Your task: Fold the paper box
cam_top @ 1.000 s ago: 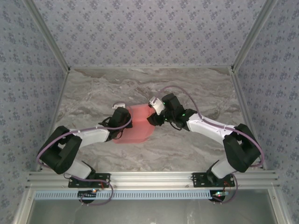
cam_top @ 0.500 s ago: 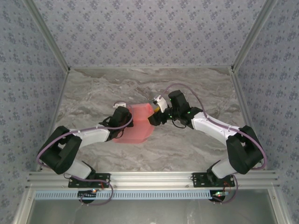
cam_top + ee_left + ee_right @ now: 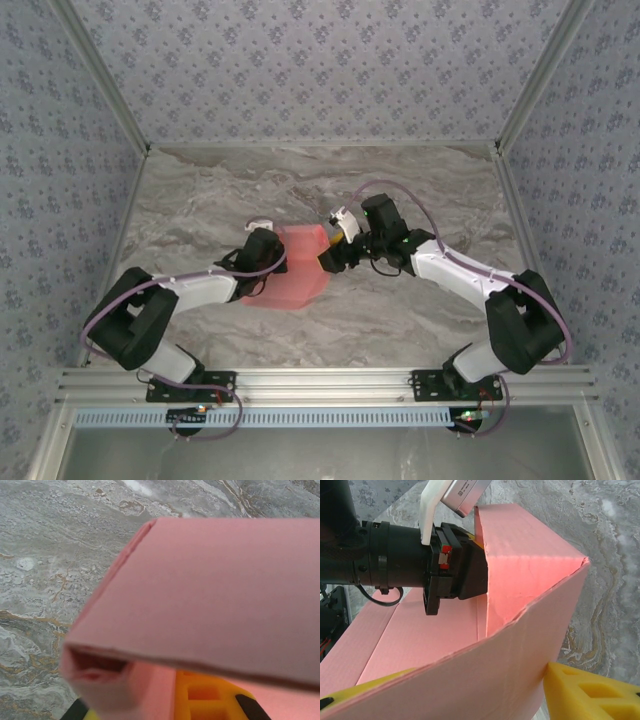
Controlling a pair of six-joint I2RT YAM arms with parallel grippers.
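While the two arms leaned in from each side, the paper box point(image 3: 297, 272) sat near the middle of the surface point(image 3: 430, 180), pink and half put together. The left claw point(image 3: 272, 260) was squeezed tight on the box's left side. From that claw's own camera, a flat pink panel lay right over its yellow finger point(image 3: 205, 697). The panel's near edge ran straight across, with a little dark gap at the folded left corner. The right claw point(image 3: 327, 258) was at the box's right side with its fingers spread apart. From its own camera, a tall pink wall stood between them. One yellow finger point(image 3: 595, 695) was just beside the wall's low edge, and I could not tell if it touched. Two walls met in a sharp standing corner, and a flat flap lay down low beside the black left claw. Lots of bare surface lay behind the box up to the back wall point(image 3: 320, 70), out to both sides, and in front toward the metal rail point(image 3: 320, 380)
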